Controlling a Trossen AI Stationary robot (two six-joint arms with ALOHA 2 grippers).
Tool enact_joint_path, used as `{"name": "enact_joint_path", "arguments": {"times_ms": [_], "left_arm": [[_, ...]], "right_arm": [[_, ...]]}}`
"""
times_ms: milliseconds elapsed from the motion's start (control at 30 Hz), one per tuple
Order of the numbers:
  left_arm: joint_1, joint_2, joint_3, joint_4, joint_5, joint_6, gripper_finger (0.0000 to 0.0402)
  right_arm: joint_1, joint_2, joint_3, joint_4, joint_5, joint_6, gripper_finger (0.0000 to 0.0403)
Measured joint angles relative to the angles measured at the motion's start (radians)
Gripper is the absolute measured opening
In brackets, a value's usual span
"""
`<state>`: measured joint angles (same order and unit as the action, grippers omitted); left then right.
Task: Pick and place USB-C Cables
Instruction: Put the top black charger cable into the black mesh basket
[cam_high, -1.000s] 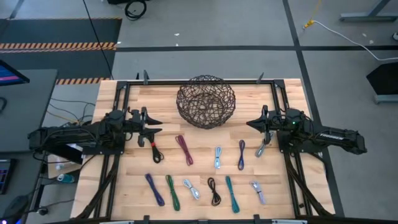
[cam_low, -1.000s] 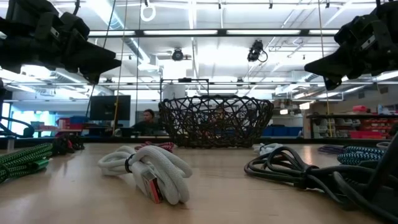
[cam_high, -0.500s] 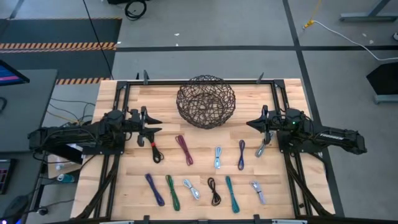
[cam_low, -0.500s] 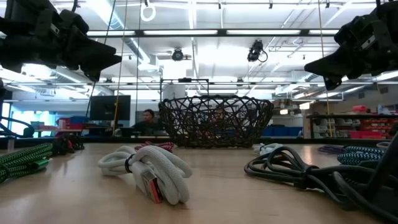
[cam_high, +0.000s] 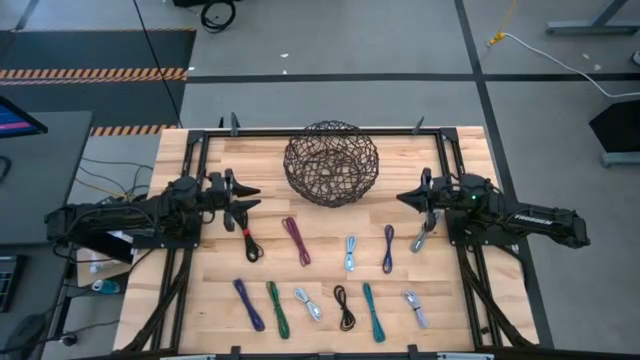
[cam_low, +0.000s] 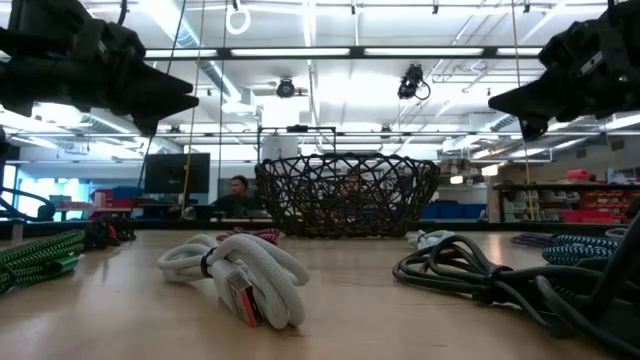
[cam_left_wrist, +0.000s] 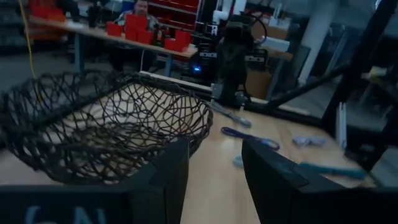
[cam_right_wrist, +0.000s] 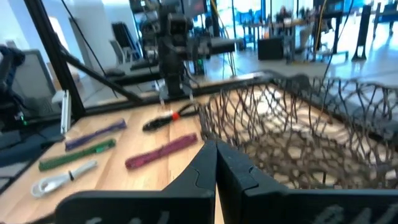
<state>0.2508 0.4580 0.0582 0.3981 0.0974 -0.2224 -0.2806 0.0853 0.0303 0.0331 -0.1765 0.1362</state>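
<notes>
Several USB-C cables lie flat on the wooden table (cam_high: 200, 290) in two rows: black-and-red (cam_high: 250, 243), magenta (cam_high: 296, 240), light blue (cam_high: 350, 252), purple (cam_high: 388, 247), green (cam_high: 277, 307), teal (cam_high: 372, 311) and others. A dark wire basket (cam_high: 331, 163) stands at the far middle. My left gripper (cam_high: 250, 197) hovers level to the basket's left, open, with nothing between its fingers (cam_left_wrist: 168, 180). My right gripper (cam_high: 402, 198) hovers level to the basket's right, shut on nothing (cam_right_wrist: 216, 168). Both are well above the table (cam_low: 190, 100) (cam_low: 495, 100).
A black frame (cam_high: 190, 170) runs around the table's edges. Bare wood lies between the basket and the far row of cables. In the low view a white cable bundle (cam_low: 240, 275) and a black one (cam_low: 470, 275) lie nearest the front edge. People sit in the room beyond.
My left gripper has rolled a little about the line it points along, staying in place and open. The cables and the basket have kept still.
</notes>
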Motion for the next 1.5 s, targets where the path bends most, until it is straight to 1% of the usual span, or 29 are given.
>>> {"name": "enact_joint_path", "arguments": {"times_ms": [67,133,200,267,333,367,433,533,667,800,867,933,1000,1067,1167,1300,1400,1500], "left_arm": [[0.000,0.000,0.000,0.000,0.000,-0.034,0.0156],[0.000,0.000,0.000,0.000,0.000,-0.057,0.0156],[0.000,0.000,0.000,0.001,0.000,-0.086,0.0156],[0.000,0.000,0.000,0.002,0.000,-0.145,0.0156],[0.000,0.000,0.000,0.003,-0.009,-0.199,0.0156],[0.000,0.000,0.000,0.003,-0.022,-0.221,0.0156],[0.000,0.000,0.000,0.010,-0.044,-0.265,0.0156],[0.000,0.000,0.000,0.083,-0.061,-0.310,0.0156],[0.001,0.000,0.000,0.255,-0.072,-0.309,0.0156],[0.014,-0.001,0.001,0.375,-0.087,-0.311,0.0156],[0.014,0.000,0.021,0.393,-0.086,-0.299,0.0156],[0.005,0.000,0.077,0.372,-0.073,-0.223,0.0156],[-0.012,0.006,0.164,0.310,-0.068,-0.122,0.0156],[-0.029,0.020,0.276,0.228,-0.068,-0.037,0.0156],[-0.056,0.058,0.471,0.045,-0.068,0.073,0.0157],[-0.077,0.131,0.758,-0.365,-0.082,0.207,0.0175],[-0.077,0.205,0.952,-0.675,-0.166,0.234,0.0199],[-0.075,0.281,1.099,-0.908,-0.233,0.235,0.0227]], "right_arm": [[0.000,0.000,0.000,0.047,0.000,0.027,0.0008],[0.000,0.000,0.000,0.118,0.001,0.090,0.0008],[0.000,0.000,0.000,0.201,0.020,0.140,0.0008],[0.000,0.000,0.000,0.278,0.091,0.149,0.0008],[-0.001,0.000,0.000,0.349,0.198,0.160,0.0008],[-0.001,0.000,0.000,0.375,0.243,0.184,0.0008],[-0.001,0.000,0.000,0.420,0.290,0.255,0.0008],[-0.001,0.000,0.000,0.487,0.279,0.291,0.0008],[-0.001,0.000,0.000,0.599,0.209,0.325,0.0008],[-0.001,0.000,0.000,0.646,0.206,0.368,0.0008],[-0.001,0.000,0.000,0.646,0.224,0.406,0.0011],[-0.001,0.000,0.000,0.647,0.238,0.420,0.0019],[-0.001,0.000,0.000,0.651,0.250,0.421,0.0028],[-0.001,0.000,0.000,0.677,0.265,0.418,0.0036],[-0.001,0.000,0.000,0.736,0.291,0.386,0.0047],[-0.001,0.000,0.032,0.751,0.322,0.318,0.0062],[-0.001,0.017,0.079,0.740,0.333,0.271,0.0074],[-0.001,0.046,0.145,0.671,0.341,0.231,0.0090]]}}
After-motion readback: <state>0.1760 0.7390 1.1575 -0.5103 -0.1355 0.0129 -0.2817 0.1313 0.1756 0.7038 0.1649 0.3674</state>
